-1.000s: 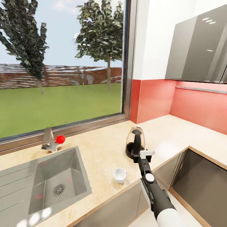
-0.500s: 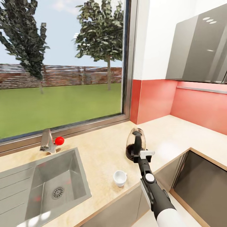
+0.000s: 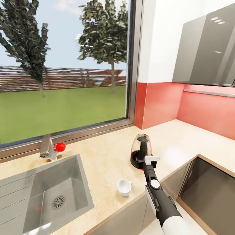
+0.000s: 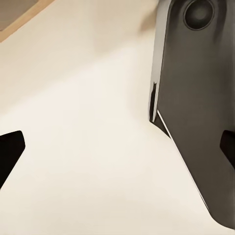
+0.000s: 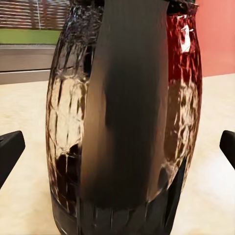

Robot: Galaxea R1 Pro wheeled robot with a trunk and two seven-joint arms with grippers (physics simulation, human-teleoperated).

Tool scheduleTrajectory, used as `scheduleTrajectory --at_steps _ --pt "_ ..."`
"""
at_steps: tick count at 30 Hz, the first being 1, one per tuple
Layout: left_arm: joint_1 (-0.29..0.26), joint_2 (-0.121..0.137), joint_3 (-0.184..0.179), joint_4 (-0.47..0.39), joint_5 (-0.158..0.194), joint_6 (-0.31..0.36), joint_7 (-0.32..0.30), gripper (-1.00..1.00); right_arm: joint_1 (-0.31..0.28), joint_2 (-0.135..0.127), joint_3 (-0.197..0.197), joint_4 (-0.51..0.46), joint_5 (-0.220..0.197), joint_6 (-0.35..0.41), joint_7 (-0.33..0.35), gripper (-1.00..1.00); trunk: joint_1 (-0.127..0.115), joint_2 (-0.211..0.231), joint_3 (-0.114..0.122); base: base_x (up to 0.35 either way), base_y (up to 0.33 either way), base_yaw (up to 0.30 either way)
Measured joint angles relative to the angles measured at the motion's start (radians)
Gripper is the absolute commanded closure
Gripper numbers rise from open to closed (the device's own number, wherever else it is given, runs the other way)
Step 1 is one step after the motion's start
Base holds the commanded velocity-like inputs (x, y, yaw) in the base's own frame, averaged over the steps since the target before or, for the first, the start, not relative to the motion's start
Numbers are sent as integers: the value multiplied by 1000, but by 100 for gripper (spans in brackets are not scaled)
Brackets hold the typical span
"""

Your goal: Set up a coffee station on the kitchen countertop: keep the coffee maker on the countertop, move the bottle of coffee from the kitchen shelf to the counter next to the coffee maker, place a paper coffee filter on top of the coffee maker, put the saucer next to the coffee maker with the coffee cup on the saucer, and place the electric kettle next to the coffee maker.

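The glass kettle (image 3: 140,150) stands upright on the beige counter (image 3: 104,156), to the right of the sink (image 3: 42,192) and near the counter's front edge. The right tool (image 3: 146,160) is right at the kettle's black handle (image 5: 125,107), on the side nearest the robot. In the right wrist view the handle lies between the two spread fingertips (image 5: 10,149), which are apart from it, so the tool is open. A white cup (image 3: 124,187) sits on the counter just left of the right arm. The left tool (image 4: 117,152) is open over a pale surface.
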Motion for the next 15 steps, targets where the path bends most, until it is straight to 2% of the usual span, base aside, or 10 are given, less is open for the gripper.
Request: scheduleTrajectory --at_steps 15 --pt "0 0 0 0 0 0 0 -100 0 0 0 0 0 0 0 -100 0 0 0 0 0 0"
